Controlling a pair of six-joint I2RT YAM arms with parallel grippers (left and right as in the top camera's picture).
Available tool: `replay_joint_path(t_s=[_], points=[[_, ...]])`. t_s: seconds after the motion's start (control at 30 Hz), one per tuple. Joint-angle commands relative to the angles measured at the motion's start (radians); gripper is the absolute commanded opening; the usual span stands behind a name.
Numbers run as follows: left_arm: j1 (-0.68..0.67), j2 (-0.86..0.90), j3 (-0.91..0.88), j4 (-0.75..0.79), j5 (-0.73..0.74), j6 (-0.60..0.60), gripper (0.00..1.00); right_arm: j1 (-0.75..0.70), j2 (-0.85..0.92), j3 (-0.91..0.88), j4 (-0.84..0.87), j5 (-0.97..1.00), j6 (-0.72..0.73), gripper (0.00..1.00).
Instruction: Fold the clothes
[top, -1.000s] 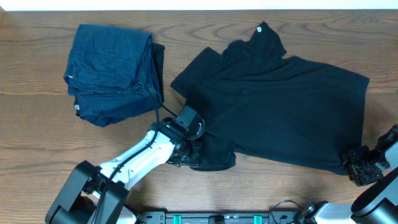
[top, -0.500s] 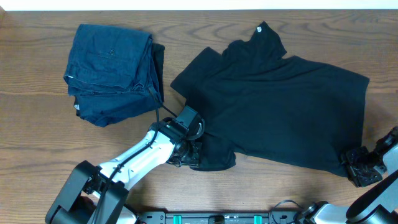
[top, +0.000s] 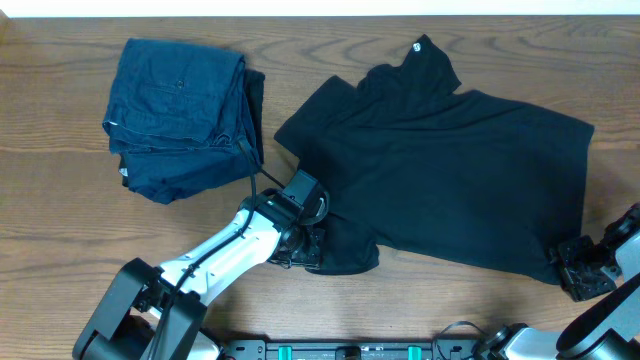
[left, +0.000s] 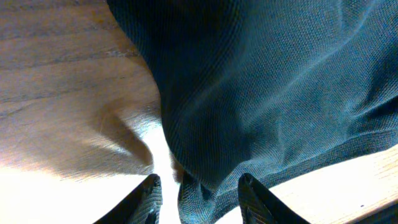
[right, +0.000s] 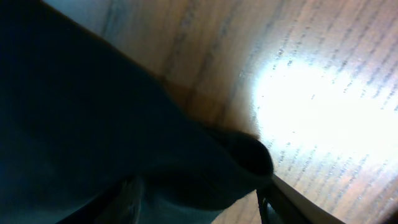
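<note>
The clothes, a black T-shirt (top: 450, 170), lie spread on the wooden table with a small white tag (top: 417, 45) at the collar, far side. My left gripper (top: 310, 250) is at the shirt's near-left corner. In the left wrist view the left gripper (left: 199, 180) stands open, a fold of the shirt (left: 261, 81) rising between its fingers with a bright gap beside the left finger. My right gripper (top: 572, 270) is at the near-right corner. In the right wrist view the right gripper (right: 199, 186) is open, and the bunched corner of the shirt (right: 93, 112) lies between its fingers.
A folded stack of dark blue denim (top: 180, 115) sits at the far left, close to the shirt's left sleeve. Bare wooden table (top: 60, 220) shows to the left and along the near edge. The left arm's white link (top: 215, 260) crosses the near-left table.
The right gripper has stayed nearly still at the shirt's corner. The left arm and the shirt have not visibly moved.
</note>
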Motion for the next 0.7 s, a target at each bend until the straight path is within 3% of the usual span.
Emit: replay_joint_path(t_s=[0.0, 0.67], points=[[-0.003, 0.006, -0.006, -0.005, -0.013, -0.002, 0.42, 0.003, -0.015, -0.009, 0.006, -0.03, -0.024, 0.59], [-0.003, 0.006, -0.006, -0.001, -0.013, -0.002, 0.42, -0.062, -0.068, -0.068, 0.043, -0.029, -0.018, 0.54]])
